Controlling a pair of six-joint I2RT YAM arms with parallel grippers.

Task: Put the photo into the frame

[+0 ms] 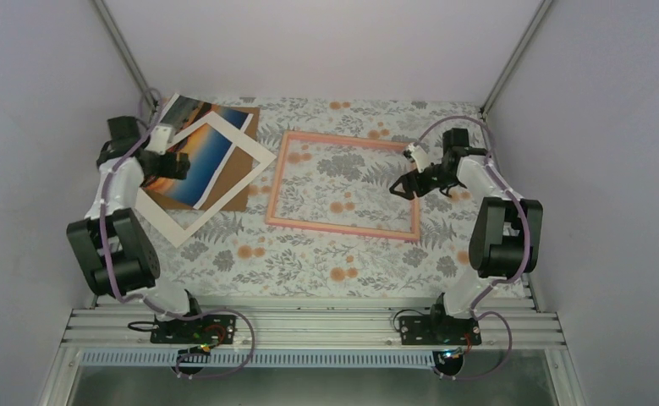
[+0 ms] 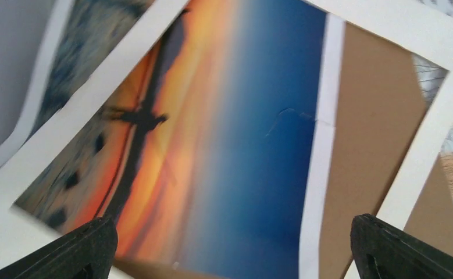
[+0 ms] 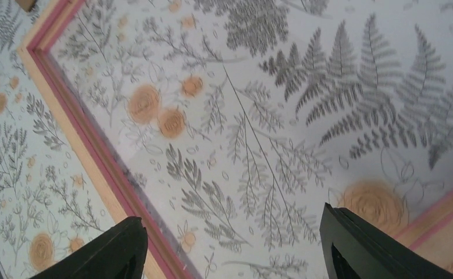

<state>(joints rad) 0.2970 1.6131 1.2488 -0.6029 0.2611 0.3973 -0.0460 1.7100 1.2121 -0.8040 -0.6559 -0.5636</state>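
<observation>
The photo (image 1: 203,156), an orange-and-blue sunset print, lies at the back left inside a white mat border (image 1: 224,199) on a brown cardboard sheet (image 1: 241,178). My left gripper (image 1: 176,169) hovers over the photo's left part, open and empty. In the left wrist view the photo (image 2: 229,133) fills the space between the spread fingers (image 2: 78,250) of the left gripper (image 2: 235,256). The pink frame (image 1: 343,226) lies flat mid-table. My right gripper (image 1: 402,188) is open over the frame's right side. In the right wrist view the right gripper (image 3: 235,250) is above the inside of the frame (image 3: 84,133).
The photo lies at the back left, partly under the mat. The table has a floral cloth (image 1: 309,262). Grey walls close in on the left, right and back. The mat (image 2: 421,168) and cardboard (image 2: 369,133) show in the left wrist view.
</observation>
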